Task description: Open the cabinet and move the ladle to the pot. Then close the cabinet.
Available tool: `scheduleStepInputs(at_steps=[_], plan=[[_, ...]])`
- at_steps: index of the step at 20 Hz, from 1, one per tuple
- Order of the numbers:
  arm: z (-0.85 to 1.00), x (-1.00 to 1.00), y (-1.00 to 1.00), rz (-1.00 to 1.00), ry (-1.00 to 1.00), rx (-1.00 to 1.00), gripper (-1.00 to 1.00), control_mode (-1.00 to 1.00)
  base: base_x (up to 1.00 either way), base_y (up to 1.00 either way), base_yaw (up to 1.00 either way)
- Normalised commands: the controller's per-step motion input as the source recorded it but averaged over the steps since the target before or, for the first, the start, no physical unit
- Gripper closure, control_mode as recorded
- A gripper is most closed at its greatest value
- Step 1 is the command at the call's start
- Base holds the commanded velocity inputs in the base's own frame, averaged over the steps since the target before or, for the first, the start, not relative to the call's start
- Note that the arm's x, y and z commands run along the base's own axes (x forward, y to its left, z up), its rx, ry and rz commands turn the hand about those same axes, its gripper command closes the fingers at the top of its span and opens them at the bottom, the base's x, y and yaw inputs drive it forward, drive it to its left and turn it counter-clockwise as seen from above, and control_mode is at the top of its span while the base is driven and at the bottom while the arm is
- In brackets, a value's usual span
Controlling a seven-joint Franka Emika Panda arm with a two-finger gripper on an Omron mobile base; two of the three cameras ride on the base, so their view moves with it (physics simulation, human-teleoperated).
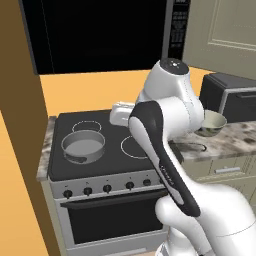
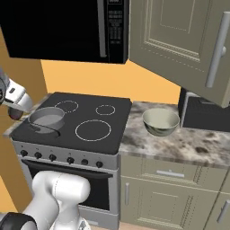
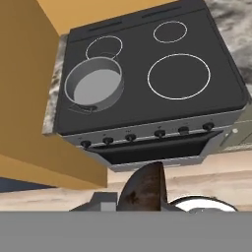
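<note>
A grey pot [image 1: 82, 145] [image 2: 47, 117] [image 3: 93, 83] stands on the front left burner of the black stove [image 3: 197, 106]. My gripper [image 2: 15, 109] hangs at the left edge of the right base view, above and beside the pot, shut on the ladle. The ladle's brown, rusty-looking bowl [image 3: 142, 189] shows low in the hand view, over the stove's front edge. In the left base view my own arm hides the fingers. One cabinet door [image 2: 175, 40] stands swung open at the upper right, its silver bar handle [image 2: 218, 49] facing out.
A black microwave [image 2: 67, 29] hangs over the stove. On the marble counter [image 2: 179, 146] to the right sit a pale bowl [image 2: 160, 121] [image 1: 212, 124] and a black appliance [image 2: 204, 112]. A brown wall panel [image 1: 15, 125] borders the stove's left side.
</note>
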Motion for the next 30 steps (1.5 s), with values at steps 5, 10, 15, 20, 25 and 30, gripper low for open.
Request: scheduleStepInputs(at_steps=[5,10,15,20,25,30], plan=[[-0.47,0.94,0.32,0.02,0.07,0.00,1.00,-1.00,0.00,0.00,0.00],[-0.36,0.83,0.34,0.05,0.04,0.00,1.00,-1.00,0.00,0.00,0.00],[-0.33,0.66,0.51,0.03,0.00,0.00,1.00,-1.00,0.00,0.00,0.00],[-0.51,0.63,0.43,0.01,0.00,0.00,1.00,-1.00,0.00,0.00,0.00],[-0.36,0.62,0.24,0.00,0.00,0.00,1.00,-1.00,0.00,0.00,0.00],[-0.25,0.48,0.15,0.00,0.00,-0.01,1.00,-1.00,0.00,0.00,0.00]])
